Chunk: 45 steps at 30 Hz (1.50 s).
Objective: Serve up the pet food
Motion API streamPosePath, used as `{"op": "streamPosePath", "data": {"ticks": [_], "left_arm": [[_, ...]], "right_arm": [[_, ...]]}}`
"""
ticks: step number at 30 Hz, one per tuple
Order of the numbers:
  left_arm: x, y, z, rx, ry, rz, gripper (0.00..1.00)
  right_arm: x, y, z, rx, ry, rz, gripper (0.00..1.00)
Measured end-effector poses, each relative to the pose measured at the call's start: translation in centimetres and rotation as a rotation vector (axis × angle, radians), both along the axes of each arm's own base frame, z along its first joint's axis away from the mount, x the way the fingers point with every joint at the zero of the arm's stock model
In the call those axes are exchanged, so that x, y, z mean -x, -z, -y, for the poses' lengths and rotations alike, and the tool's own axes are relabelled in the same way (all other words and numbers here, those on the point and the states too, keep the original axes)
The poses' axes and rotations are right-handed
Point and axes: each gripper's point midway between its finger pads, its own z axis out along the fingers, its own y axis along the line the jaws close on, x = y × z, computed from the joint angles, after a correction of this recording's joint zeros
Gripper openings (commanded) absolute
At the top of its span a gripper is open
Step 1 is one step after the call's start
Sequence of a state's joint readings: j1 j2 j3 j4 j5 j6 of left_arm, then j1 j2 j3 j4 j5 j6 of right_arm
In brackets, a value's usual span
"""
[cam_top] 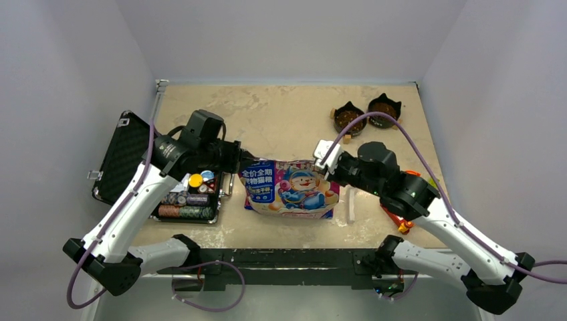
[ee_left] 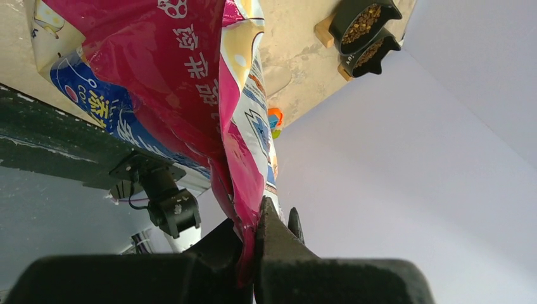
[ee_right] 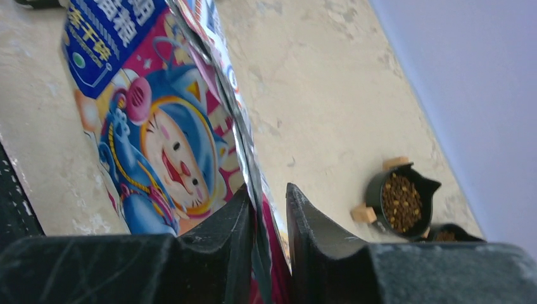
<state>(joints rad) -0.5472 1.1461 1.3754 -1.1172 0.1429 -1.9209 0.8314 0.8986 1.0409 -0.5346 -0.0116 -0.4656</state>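
Desk (cam_top: 281, 114), beige and mottled, walled on three sides.

Left edge: black case (cam_top: 124, 157) lying open, lid out towards the wall. Its tray holds stacked poker chips (cam_top: 187, 200) in mixed colours.

Left gripper (cam_top: 237, 160) (ee_left: 252, 237) is just right of the case, at the bag's upper left corner. Jaws are closed tight, with a fold of pink foil pinched between them. From the wrist view the bag hangs from this pinch.

Centre, nearer the front edge than the back: pet food bag (cam_top: 291, 187) (ee_left: 190, 76) (ee_right: 158, 126), pink, blue and white, with a cartoon figure and Chinese text, printed face towards the front. Contents not visible.

Right gripper (cam_top: 332, 167) (ee_right: 269, 215) is at the bag's upper right corner. Its fingers stand on either side of the bag's edge with a narrow gap between them and the foil running through it. Cannot tell whether they actually clamp it.

Right edge, beside the right forearm: a small orange object (cam_top: 401, 224), partly hidden.

Far right corner: two black bowls with ear-shaped rims, side by side and touching, left bowl (cam_top: 349, 119) (ee_right: 402, 202) and right bowl (cam_top: 384, 110). Brown kibble (cam_top: 349, 122) (ee_right: 400, 201) (ee_left: 362, 22) lies in both.
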Motion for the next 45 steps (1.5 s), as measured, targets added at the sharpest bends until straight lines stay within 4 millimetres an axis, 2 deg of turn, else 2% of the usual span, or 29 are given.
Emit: {"op": "streamPosePath", "data": {"ticks": [2,4,6,13,18,24,26,28,30,33,35,37,42,45], "left_arm": [[0.0,0.1,-0.2,-0.005,-0.002,-0.004,0.0],[0.0,0.2,-0.3,-0.01,-0.007,-0.004,0.0],[-0.1,0.2,-0.5,-0.015,-0.013,-0.005,0.0],[-0.7,0.2,-0.9,-0.035,-0.036,0.02,0.0],[-0.3,-0.1,-0.6,-0.015,-0.018,0.016,0.0],[0.1,-0.1,-0.4,-0.001,0.012,0.005,0.01],[0.3,-0.1,-0.4,0.001,0.021,0.0,0.19],[0.3,0.0,-0.5,-0.005,0.025,0.001,0.31],[-0.4,0.1,-2.6,-0.051,-0.044,0.027,0.39],[-0.4,0.0,-5.7,-0.11,-0.143,0.066,0.41],[-0.1,0.3,-6.6,-0.136,-0.169,0.072,0.42],[-0.2,0.6,-6.8,-0.149,-0.175,0.067,0.46],[-1.2,2.1,-6.2,-0.185,-0.15,0.027,0.62],[-1.3,2.3,-5.9,-0.188,-0.13,0.008,0.63]], "right_arm": [[-0.2,0.4,0.9,0.021,0.029,-0.013,0.27],[-0.5,0.7,1.4,0.039,0.05,-0.028,0.22],[-0.8,0.7,1.5,0.053,0.067,-0.045,0.0],[-1.8,0.6,2.0,0.043,0.152,-0.061,0.0],[-0.5,0.5,3.4,-0.056,0.157,-0.061,0.0],[1.0,0.5,3.7,-0.136,0.121,-0.062,0.0],[1.3,0.4,3.7,-0.144,0.105,-0.065,0.0],[1.4,0.4,3.9,-0.137,0.102,-0.063,0.0],[1.4,0.6,4.7,-0.126,0.122,-0.06,0.0],[1.4,0.6,5.6,-0.107,0.138,-0.047,0.0],[1.5,0.6,6.0,-0.095,0.141,-0.04,0.0],[1.6,0.6,6.1,-0.085,0.138,-0.035,0.0],[1.4,0.6,6.2,-0.064,0.13,-0.028,0.0],[1.4,0.6,6.1,-0.056,0.126,-0.03,0.0]]}}
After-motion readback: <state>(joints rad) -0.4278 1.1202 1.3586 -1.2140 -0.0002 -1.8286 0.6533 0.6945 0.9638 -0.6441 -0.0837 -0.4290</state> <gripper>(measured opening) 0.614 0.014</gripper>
